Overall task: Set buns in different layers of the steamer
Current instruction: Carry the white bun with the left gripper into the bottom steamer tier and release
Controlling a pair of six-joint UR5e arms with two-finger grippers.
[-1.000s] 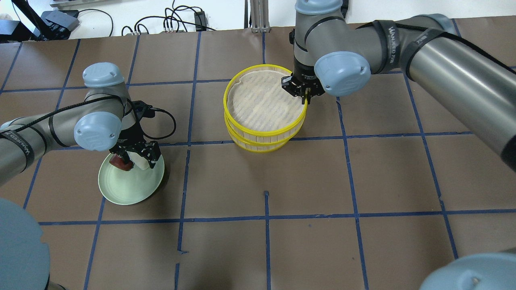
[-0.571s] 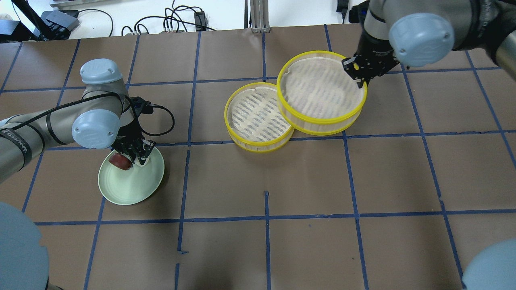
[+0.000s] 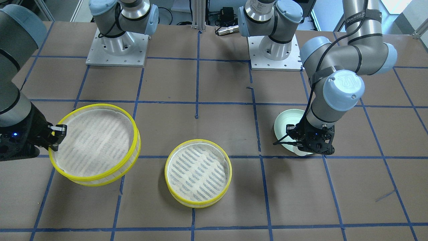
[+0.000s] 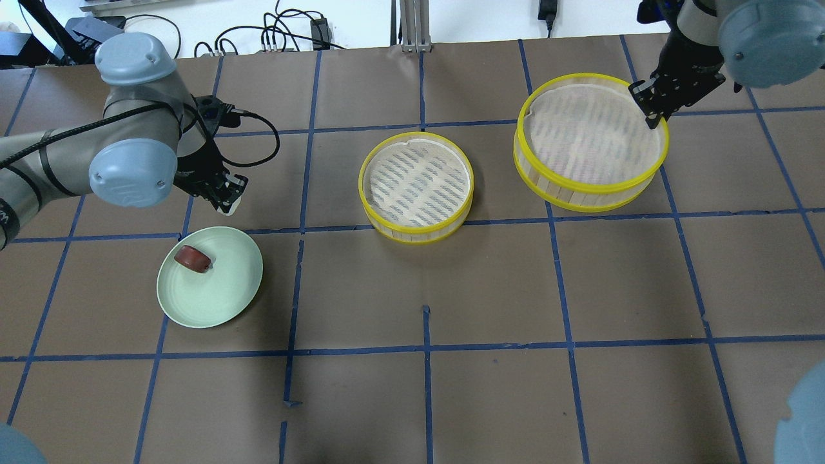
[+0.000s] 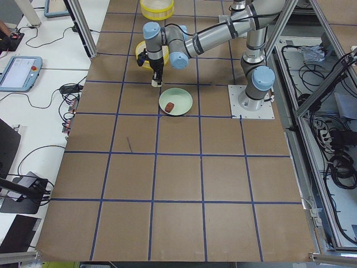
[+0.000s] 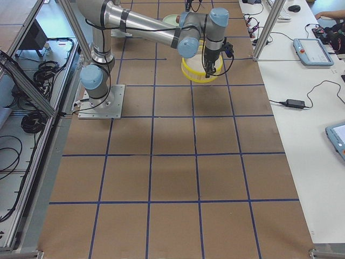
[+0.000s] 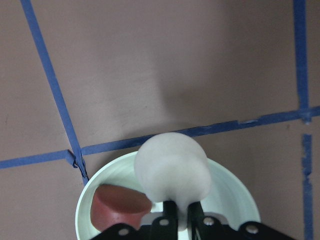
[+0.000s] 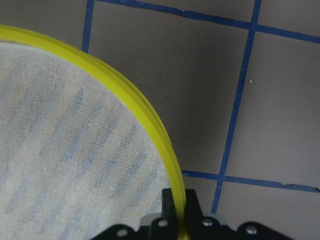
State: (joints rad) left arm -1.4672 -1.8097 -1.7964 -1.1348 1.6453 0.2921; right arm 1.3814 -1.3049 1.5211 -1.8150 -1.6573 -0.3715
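Observation:
My left gripper is shut on the white bun and holds it in the air just beyond the pale green plate. The reddish-brown bun lies on the plate's far left part; it also shows in the left wrist view. My right gripper is shut on the yellow rim of the upper steamer layer and holds it, slightly tilted, at the far right. The lower steamer layer stands empty on the table at centre.
Blue tape lines divide the brown table. Cables and a power brick lie beyond the far edge. The arm bases stand at the robot's side of the table.
The right gripper lifted the upper layer off the stack and carried it to the right. The left gripper shut on the white bun and raised it off the plate, moving away from me.

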